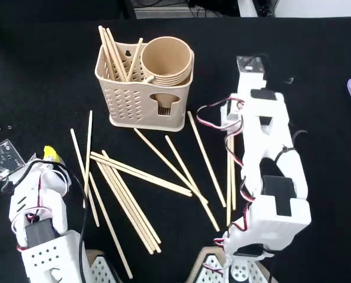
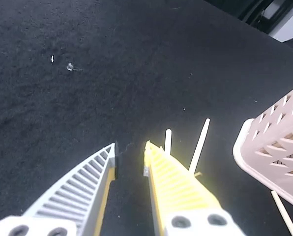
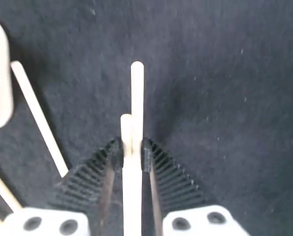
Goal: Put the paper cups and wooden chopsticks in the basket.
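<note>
Right wrist view shows the right gripper (image 3: 131,146) pinching two chopsticks (image 3: 136,83) right of the basket (image 1: 134,105), while the left gripper (image 2: 130,146) has its fingers narrowly apart.

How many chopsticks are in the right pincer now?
2. The farther-reaching chopstick and the nearer chopstick lie side by side in the right pincer; another may hide beneath.
</note>
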### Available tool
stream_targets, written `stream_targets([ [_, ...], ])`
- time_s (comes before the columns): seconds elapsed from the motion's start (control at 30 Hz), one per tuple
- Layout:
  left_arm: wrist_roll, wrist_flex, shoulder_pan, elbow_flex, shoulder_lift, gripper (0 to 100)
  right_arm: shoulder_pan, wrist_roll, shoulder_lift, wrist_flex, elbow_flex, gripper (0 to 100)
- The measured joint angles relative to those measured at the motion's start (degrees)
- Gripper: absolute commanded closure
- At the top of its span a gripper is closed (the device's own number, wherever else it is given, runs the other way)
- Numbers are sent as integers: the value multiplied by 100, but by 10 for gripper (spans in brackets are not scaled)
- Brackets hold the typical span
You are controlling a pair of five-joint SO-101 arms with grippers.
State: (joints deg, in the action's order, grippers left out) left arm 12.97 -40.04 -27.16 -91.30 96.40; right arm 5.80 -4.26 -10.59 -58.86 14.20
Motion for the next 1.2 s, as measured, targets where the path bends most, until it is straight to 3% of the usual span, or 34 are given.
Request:
stream_targets([
  [0.27,0,0,0,0,0,891,9,0,-264,-35,-62,969],
  [0.47,0,0,0,0,0,891,18,-9,-501,-141,-62,779],
  [0.67,0,0,0,0,0,891,0,-387,-308,-545,-62,795],
  [0.8,0,0,0,0,0,891,-431,-484,369,-571,440,804],
  [0.93,0,0,0,0,0,891,-747,-519,905,-167,1363,807],
  [1.2,0,0,0,0,0,891,-545,-958,738,510,1758,807],
])
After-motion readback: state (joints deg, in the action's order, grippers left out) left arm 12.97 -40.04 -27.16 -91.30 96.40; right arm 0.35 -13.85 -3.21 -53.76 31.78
